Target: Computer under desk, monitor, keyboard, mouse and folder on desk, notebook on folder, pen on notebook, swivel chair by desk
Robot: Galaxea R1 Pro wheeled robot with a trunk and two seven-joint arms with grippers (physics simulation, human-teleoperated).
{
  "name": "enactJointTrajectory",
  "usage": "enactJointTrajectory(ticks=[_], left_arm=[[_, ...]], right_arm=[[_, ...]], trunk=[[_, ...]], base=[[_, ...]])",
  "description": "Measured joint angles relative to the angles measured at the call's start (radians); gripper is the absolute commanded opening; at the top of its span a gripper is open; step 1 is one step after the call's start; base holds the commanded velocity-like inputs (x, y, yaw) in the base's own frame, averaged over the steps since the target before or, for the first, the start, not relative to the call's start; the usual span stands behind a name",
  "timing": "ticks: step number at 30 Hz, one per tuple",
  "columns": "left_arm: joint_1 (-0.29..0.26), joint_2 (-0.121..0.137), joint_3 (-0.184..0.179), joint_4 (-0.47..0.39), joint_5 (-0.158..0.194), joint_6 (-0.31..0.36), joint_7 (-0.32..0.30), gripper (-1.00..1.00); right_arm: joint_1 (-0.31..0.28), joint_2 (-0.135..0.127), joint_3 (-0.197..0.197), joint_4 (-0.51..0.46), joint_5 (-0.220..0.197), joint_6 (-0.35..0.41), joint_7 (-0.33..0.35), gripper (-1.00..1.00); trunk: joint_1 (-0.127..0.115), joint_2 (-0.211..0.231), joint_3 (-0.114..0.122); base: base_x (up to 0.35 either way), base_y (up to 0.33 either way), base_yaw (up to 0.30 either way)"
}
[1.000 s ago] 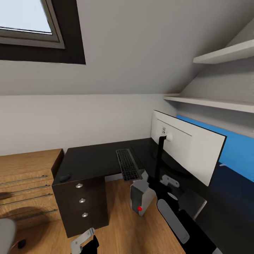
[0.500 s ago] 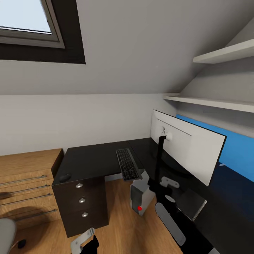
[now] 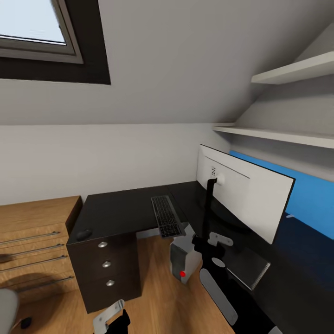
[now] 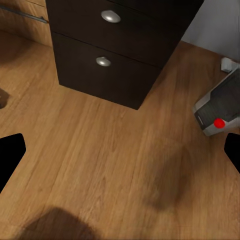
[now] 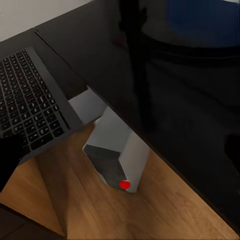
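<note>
Black glossy top: desk (image 3: 120, 211), L-shaped, white legs, with a black drawer unit (image 3: 106, 269) carrying round silver knobs at its near end.
Keyboard (image 3: 166, 215): lies flat on the desk, left of the monitor, its near end hanging over the desk's inner edge; dark keys, silver frame.
Monitor (image 3: 246, 197): upright on the desk, white back toward the head camera, on a black stand.
Computer (image 3: 183, 260): silver-grey tower with a red button, leaning on the wood floor (image 3: 162, 297) under the desk's inner corner, below the keyboard's overhang.
Mouse (image 3: 84, 234): small dark lump on the desk's left near corner, above the drawers, well apart from the keyboard.
Left gripper (image 4: 120, 155): fingers spread wide, nothing between them; it hangs over bare floor, drawers ahead, computer off to one side near a fingertip.
Right gripper (image 3: 214, 241): raised over the desk edge beside the monitor stand; whether its fingers are apart cannot be told. Its wrist camera looks down on keyboard, desk edge and computer.
Blue panel (image 3: 306, 195): behind the monitor, against the wall under white shelves (image 3: 278, 134).
Wood chest of drawers: low, light, left of the desk.
Skylight (image 3: 32, 28): above the desk, in the sloped grey-white wall.
</note>
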Motion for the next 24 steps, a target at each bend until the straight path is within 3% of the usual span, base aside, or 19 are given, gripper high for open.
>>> enactJointTrajectory(ticks=[24], left_arm=[[0.0,0.0,0.0,0.0,0.0,0.0,0.0,1.0]], right_arm=[[0.0,0.001,-0.001,0.003,0.002,0.004,0.002,1.0]], trunk=[[0.0,0.0,0.016]], base=[[0.0,0.0,-0.226]])
